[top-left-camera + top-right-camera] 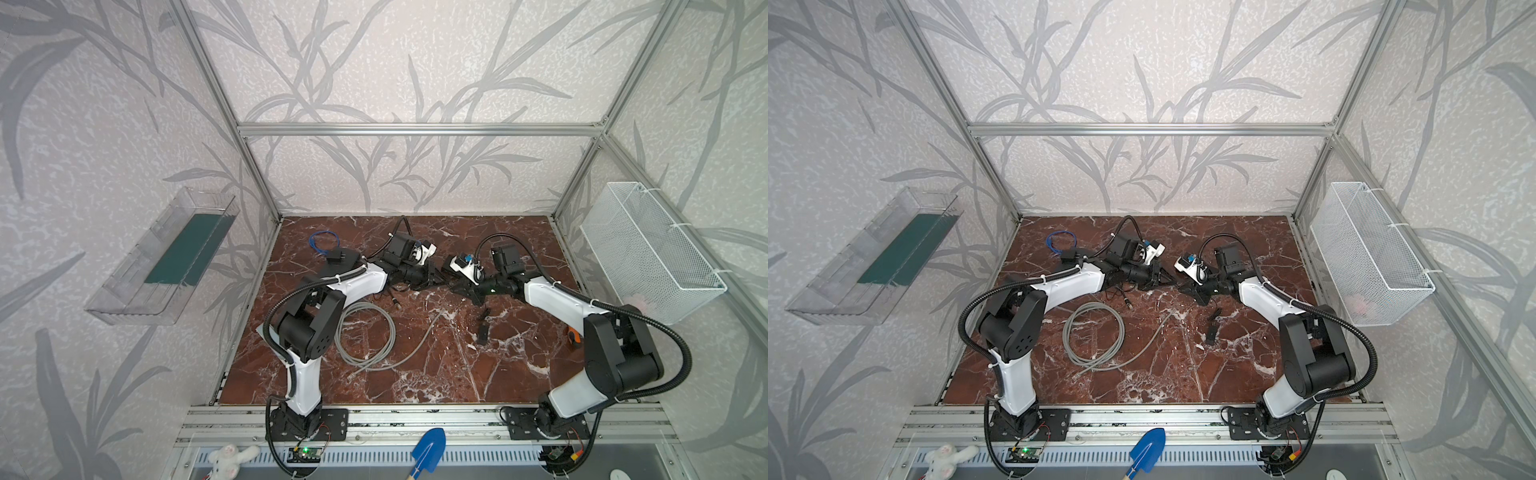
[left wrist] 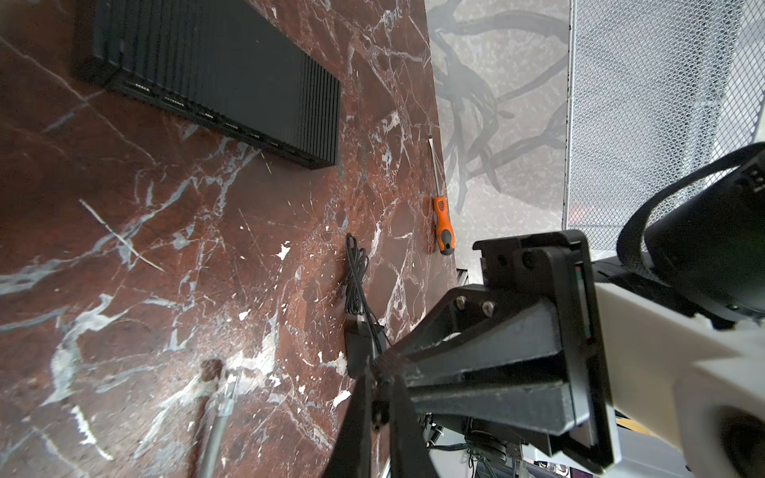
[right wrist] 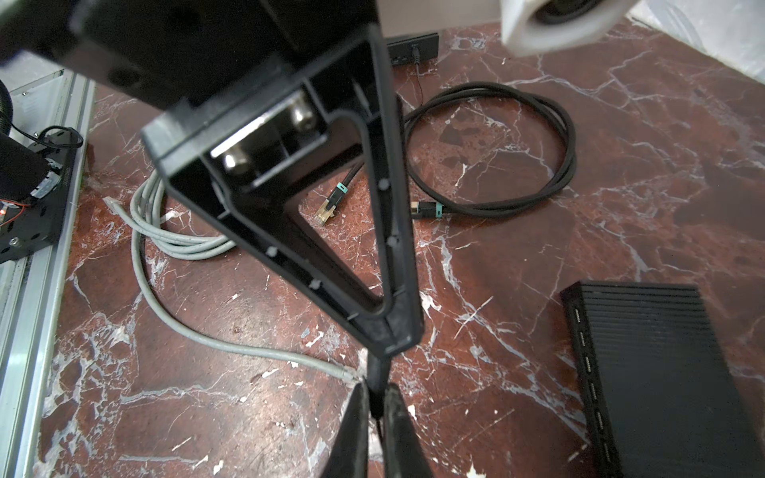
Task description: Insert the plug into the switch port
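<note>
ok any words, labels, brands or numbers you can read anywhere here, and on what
No text here is legible.
orange screwdriver: a textured patch on the handle, too small to read.
ribbed black slab: the port edge is blurred, no print legible.
circuit board with the green light: any print is too small.

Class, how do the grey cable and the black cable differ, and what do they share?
The grey cable trails one long end out of its coil; the black cable's ends lie by its ring. The black cable has teal bands at its ends; the grey cable has none. Both lie coiled on the table.
</note>
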`<state>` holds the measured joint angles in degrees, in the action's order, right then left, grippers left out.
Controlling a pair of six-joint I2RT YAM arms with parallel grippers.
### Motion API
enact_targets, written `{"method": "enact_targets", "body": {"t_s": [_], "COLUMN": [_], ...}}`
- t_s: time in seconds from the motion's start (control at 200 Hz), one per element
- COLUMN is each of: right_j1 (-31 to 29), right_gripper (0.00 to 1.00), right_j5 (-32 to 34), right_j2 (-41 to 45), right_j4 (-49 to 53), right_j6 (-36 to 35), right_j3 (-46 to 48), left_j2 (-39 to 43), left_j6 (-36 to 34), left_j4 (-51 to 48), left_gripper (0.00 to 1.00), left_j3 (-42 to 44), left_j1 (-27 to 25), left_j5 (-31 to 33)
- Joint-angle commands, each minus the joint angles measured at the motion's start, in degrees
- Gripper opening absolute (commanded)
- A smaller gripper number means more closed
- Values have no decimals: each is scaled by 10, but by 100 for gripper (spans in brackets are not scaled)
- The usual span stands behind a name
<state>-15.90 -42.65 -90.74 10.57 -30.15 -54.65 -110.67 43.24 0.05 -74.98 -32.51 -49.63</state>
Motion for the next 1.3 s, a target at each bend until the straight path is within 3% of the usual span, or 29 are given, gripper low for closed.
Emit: {"method": "enact_targets", "body": {"t_s": [0.0,0.425,0.645,0.925,1.295], "right_j1": [1,0,0,11,12], "right_gripper": [15,19,11,17,5], "right_j5": [-8,-9,-10,-15,-25], "right_j2": [-6,-14,-8,12,17], "right_j4": [-19,-20,-27,-54,-55], "right_j6": [11,2,2,13,11], "right_j3": [-20,-16,-13,5,10], "left_j2": [-2,-4,-4,-6,-7], "left_j6": [3,25,18,13,14], "left_j4": [6,36,23,14,14], "left_gripper": [7,6,6,6,9], "left_j3": [-16,-13,-14,-14,-17], "left_j1": [-1,-1,-1,-1,-5], "left_j5": [-15,-27,-22,-16,-14]}}
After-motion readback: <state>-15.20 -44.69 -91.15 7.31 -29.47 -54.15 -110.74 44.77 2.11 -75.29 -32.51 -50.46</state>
